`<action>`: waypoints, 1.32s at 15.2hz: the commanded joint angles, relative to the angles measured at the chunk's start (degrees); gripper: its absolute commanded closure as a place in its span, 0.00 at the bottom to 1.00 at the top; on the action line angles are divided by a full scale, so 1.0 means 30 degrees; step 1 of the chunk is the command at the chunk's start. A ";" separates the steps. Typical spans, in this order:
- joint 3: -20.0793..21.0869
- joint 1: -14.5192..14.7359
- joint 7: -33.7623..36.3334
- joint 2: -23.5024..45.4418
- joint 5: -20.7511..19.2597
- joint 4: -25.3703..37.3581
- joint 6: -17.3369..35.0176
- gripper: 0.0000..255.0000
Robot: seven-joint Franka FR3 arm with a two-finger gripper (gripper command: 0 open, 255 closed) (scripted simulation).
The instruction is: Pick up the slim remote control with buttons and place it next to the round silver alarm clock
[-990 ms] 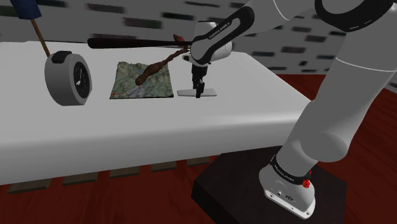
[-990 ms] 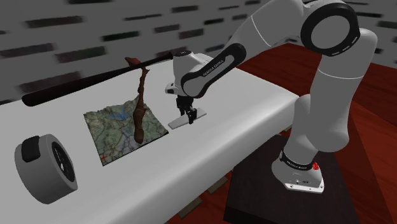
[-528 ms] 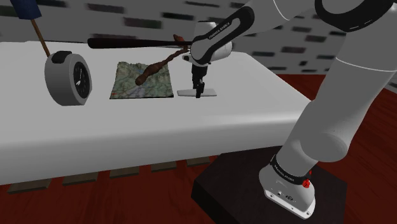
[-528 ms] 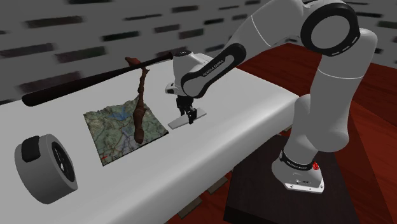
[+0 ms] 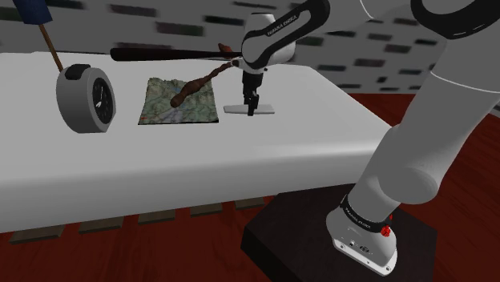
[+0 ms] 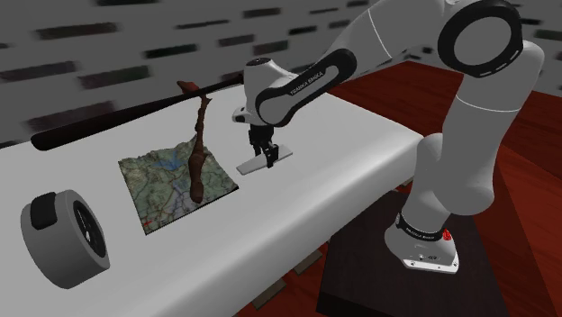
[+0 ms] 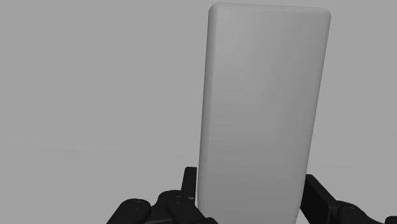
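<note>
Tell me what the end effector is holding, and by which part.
The black end effector is shut on the flat, plain grey slim remote control, its fingers clasping the two long edges, roughly mid-length.

A home room: red floorboards (image 5: 120, 256), dark-flecked wall (image 5: 160, 24).

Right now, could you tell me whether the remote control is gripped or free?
Gripped: the fingers of the gripper clasp the grey remote control between them. Whether it clears the table, cannot tell.
</note>
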 commanded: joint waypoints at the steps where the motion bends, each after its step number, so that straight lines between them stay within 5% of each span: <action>1: 0.0000 0.0008 0.0054 -0.0289 -0.0083 0.0220 -0.0506 1.00; 20: 0.0089 0.0062 0.0340 -0.2135 -0.0508 0.3206 -0.5297 1.00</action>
